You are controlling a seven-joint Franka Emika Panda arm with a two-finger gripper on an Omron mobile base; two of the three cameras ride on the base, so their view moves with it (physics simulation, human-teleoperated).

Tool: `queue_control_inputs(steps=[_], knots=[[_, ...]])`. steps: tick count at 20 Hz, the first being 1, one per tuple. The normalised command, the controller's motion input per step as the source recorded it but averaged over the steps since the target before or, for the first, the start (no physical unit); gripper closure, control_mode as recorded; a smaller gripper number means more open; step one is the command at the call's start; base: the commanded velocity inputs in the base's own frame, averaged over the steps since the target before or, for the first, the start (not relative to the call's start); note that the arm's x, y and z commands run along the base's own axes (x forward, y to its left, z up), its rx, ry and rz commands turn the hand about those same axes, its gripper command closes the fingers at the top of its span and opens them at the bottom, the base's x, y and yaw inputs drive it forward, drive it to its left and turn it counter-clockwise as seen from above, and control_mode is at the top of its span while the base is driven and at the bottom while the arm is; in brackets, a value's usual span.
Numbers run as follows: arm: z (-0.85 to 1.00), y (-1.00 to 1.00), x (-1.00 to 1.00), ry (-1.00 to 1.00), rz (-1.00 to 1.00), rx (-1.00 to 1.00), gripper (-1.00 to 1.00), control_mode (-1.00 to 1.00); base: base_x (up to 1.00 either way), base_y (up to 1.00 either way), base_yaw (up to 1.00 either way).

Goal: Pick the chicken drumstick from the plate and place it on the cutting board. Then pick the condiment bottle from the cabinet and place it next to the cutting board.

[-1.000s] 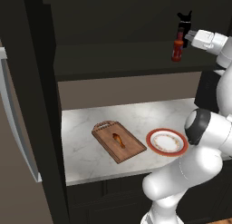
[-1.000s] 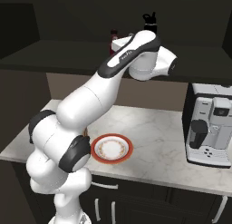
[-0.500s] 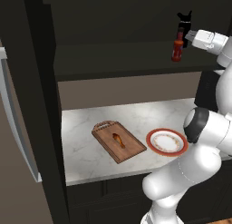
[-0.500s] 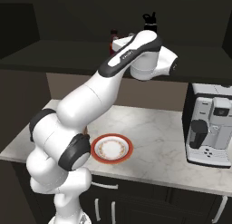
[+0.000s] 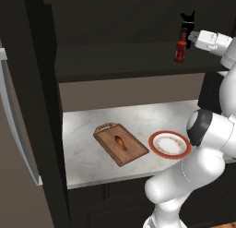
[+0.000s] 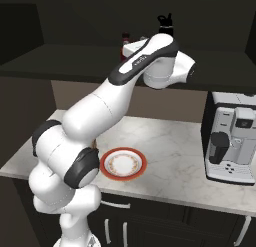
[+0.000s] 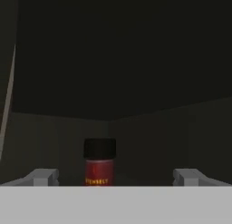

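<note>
The red condiment bottle (image 5: 181,49) with a dark cap stands on the shelf of the dark cabinet (image 5: 120,61). In the hand view the bottle (image 7: 99,166) is straight ahead, a little way beyond my gripper (image 7: 116,177). The grey fingertips (image 7: 43,177) stand far apart on either side, open and empty. From the left base view my gripper (image 5: 191,39) is just right of the bottle. The chicken drumstick (image 5: 120,142) lies on the wooden cutting board (image 5: 134,151). The red-rimmed plate (image 5: 155,141) sits right of the board with nothing on it.
A taller black bottle (image 6: 165,24) stands on the same shelf, close to my forearm. A coffee machine (image 6: 232,138) occupies the counter's right end. A tall dark panel (image 5: 41,107) bounds the counter on the left. The plate (image 6: 107,166) lies near the counter's front edge.
Hardly anything differs. The forearm has shifted very slightly by the shelf, and the gripper stays wide open beside the red bottle.
</note>
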Motion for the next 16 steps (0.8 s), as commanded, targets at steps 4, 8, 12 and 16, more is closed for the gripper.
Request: queue_control_inputs(steps=[4,8,12,16], knots=[[0.0,0.12,-0.11,0.0,0.03,0.0,-1.0,-1.0,0.0,0.0,0.0],[0.0,0.12,-0.05,0.0,0.02,0.0,-1.0,-1.0,0.0,0.0,0.0],[0.0,0.13,0.0,0.0,0.01,0.0,-1.0,-1.0,0.0,0.0,0.0],[0.0,0.15,0.0,0.0,0.0,0.0,-1.0,-1.0,0.0,0.0,0.0]])
